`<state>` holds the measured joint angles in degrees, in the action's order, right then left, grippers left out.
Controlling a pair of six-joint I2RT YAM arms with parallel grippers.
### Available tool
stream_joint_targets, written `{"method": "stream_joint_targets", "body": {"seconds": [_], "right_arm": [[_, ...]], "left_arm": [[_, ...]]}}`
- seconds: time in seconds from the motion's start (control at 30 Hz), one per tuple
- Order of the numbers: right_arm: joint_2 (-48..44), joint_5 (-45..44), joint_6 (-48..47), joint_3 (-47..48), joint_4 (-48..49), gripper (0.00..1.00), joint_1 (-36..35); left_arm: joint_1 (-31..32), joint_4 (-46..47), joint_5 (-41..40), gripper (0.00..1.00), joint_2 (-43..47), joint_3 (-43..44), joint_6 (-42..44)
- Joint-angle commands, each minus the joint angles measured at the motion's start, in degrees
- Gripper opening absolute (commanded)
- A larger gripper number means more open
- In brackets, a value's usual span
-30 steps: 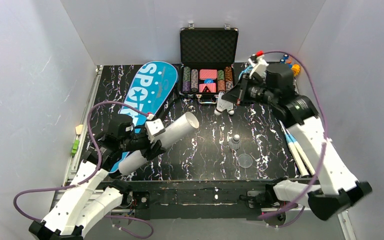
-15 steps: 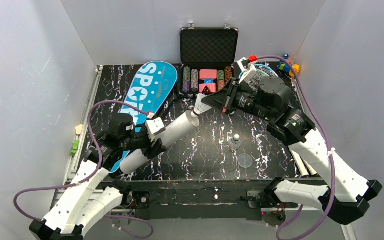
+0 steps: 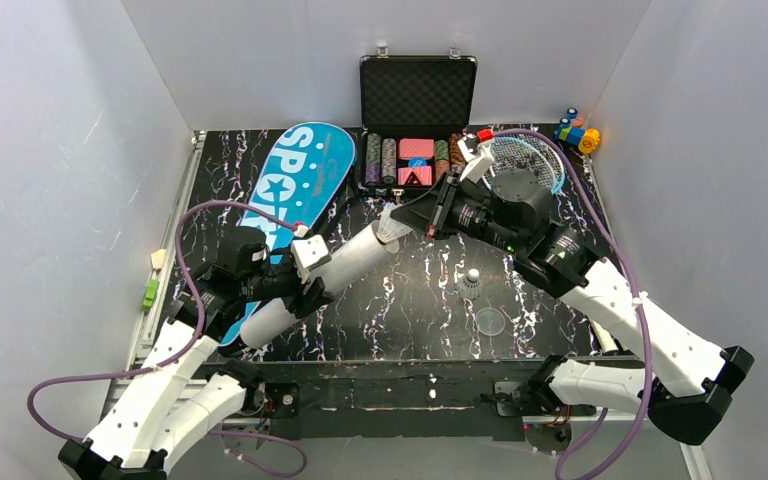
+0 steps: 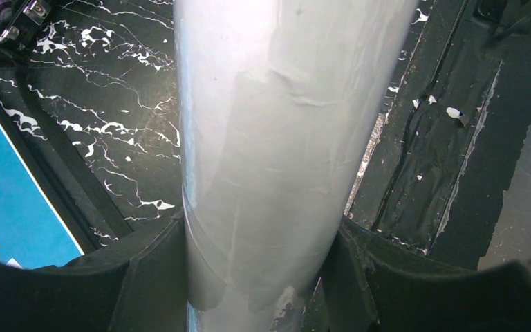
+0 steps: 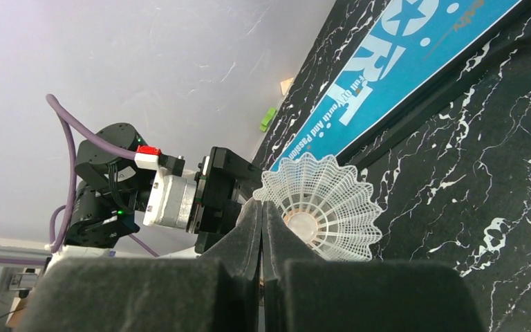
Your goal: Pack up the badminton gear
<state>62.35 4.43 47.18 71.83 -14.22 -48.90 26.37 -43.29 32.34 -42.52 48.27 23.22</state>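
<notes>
Shuttlecock (image 5: 321, 204) pinched by the rim of its white mesh skirt between the shut jaws of right gripper (image 5: 261, 216), skirt flaring just past the fingertips and to one side, cork end pointing away from them. Straight ahead of those jaws, at the shuttlecock's nose: open upper end of long white tube (image 3: 325, 270), held clear of table (image 3: 430, 300) and slanted; nose already inside its mouth. Tube clamped round its middle by left gripper (image 4: 256, 277), jaws part-spread, one black finger (image 4: 145, 277) pressed to each side. Blue SPORT bag (image 3: 295, 180) flat on the table, just beside the left jaws and below them. Second shuttlecock (image 3: 472, 283) upright on the table, down on the near side of the right jaws and well apart from them, clear round disc (image 3: 490, 321) near it. Racket head (image 3: 528, 158) behind the right wrist. Open black chip case (image 3: 417, 120) beyond both pairs of jaws; toy blocks (image 3: 578, 132) far behind the right gripper.
</notes>
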Motion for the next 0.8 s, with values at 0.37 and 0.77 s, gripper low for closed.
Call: {"method": "stream_joint_targets", "body": {"seconds": [0.37, 0.77], "right_arm": [[-2.8, 2.1, 0.8, 2.1, -2.7, 0.5, -1.4], [0.6, -1.3, -4.7, 5.2, -15.3, 0.5, 1.4]], "left_arm": [[-0.2, 1.7, 1.9, 0.28, 1.4, 2.7, -0.6], [-0.2, 0.4, 4.0, 0.27, 2.6, 4.1, 0.6]]}}
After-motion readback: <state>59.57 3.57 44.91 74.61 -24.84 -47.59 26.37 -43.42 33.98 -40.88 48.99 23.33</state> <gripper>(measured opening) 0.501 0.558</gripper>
